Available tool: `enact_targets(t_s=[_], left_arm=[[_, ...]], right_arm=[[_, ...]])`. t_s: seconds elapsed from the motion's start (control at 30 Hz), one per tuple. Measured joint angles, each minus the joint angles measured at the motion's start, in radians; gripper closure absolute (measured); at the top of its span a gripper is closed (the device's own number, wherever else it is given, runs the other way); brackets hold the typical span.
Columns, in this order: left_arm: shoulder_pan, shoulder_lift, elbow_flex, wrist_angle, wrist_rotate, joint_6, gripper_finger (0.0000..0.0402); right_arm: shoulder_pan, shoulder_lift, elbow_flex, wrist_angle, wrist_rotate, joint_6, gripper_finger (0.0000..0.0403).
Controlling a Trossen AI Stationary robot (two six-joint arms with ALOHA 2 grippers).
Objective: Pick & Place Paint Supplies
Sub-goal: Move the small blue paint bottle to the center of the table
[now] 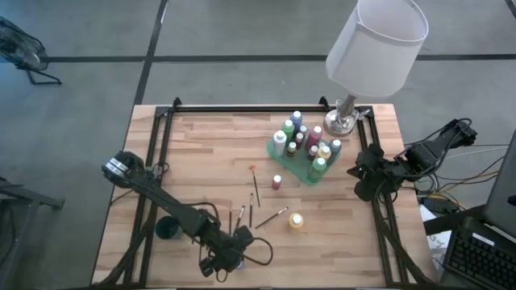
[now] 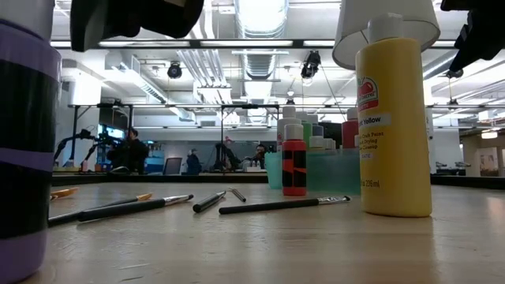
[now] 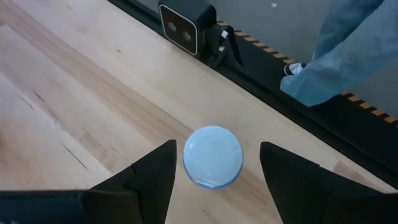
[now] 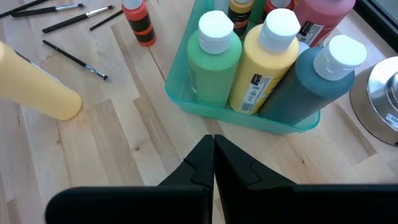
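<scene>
Item 1, left hand [image 3: 214, 177]: fingers [image 3: 146, 180] spread wide, holding nothing, poised over a white bottle cap [image 3: 212, 155] seen end-on between them; that bottle stands upright at the counter's near edge [image 3: 74, 93], its long axis pointing straight up at the hand.

Item 2, right hand [image 4: 214, 146]: fingers pressed together, empty, hovering beside the translucent green tray [image 4: 186, 99].

Item 3, bottles in tray: green bottle [image 4: 213, 59], yellow bottle [image 4: 264, 62] and grey-blue bottle [image 4: 311, 81] stand nearest the right hand, caps up, leaning slightly; further bottles crowd behind them.

Item 4, loose bottles: large yellow bottle [image 1: 296, 221] stands upright on the counter, between the two hands; small red bottle [image 1: 276, 182] upright, closer to the tray.

Item 5, brushes [image 1: 251, 211]: several lie flat on the counter just beyond the left hand, long axes mostly running away from it toward the far side; one brush [image 1: 272, 217] lies slanted toward the large yellow bottle.

Item 6, dark green cup [image 1: 168, 229]: beside the left arm.
</scene>
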Motion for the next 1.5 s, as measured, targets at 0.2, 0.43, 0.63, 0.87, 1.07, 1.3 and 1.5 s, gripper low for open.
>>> enact_targets(t_s=[0.2, 0.43, 0.63, 0.87, 1.07, 1.3, 1.5], left_arm=[[-0.001, 0.001, 0.000, 0.005, 0.000, -0.013, 0.0166], [-0.001, 0.002, 0.000, 0.014, -0.002, -0.026, 0.0192], [-0.001, 0.003, 0.000, 0.039, -0.004, -0.042, 0.0239], [-0.001, 0.003, 0.000, 0.045, -0.024, -0.059, 0.0277], [-0.001, 0.003, 0.000, 0.044, -0.029, -0.074, 0.0263], [0.001, -0.003, 0.000, 0.040, -0.022, -0.120, 0.0277], [0.001, -0.005, 0.000, 0.040, -0.019, -0.145, 0.0266]], right_arm=[[0.000, 0.000, 0.000, 0.000, 0.000, 0.000, 0.0394], [0.000, 0.000, 0.000, 0.000, 0.000, 0.000, 0.0394], [0.000, 0.000, 0.000, 0.000, 0.000, 0.000, 0.0394], [0.000, 0.000, 0.000, 0.000, 0.000, 0.000, 0.0394], [0.000, 0.000, 0.000, 0.000, 0.000, 0.000, 0.0394], [0.000, 0.000, 0.000, 0.000, 0.000, 0.000, 0.0394], [0.000, 0.000, 0.000, 0.000, 0.000, 0.000, 0.0394]])
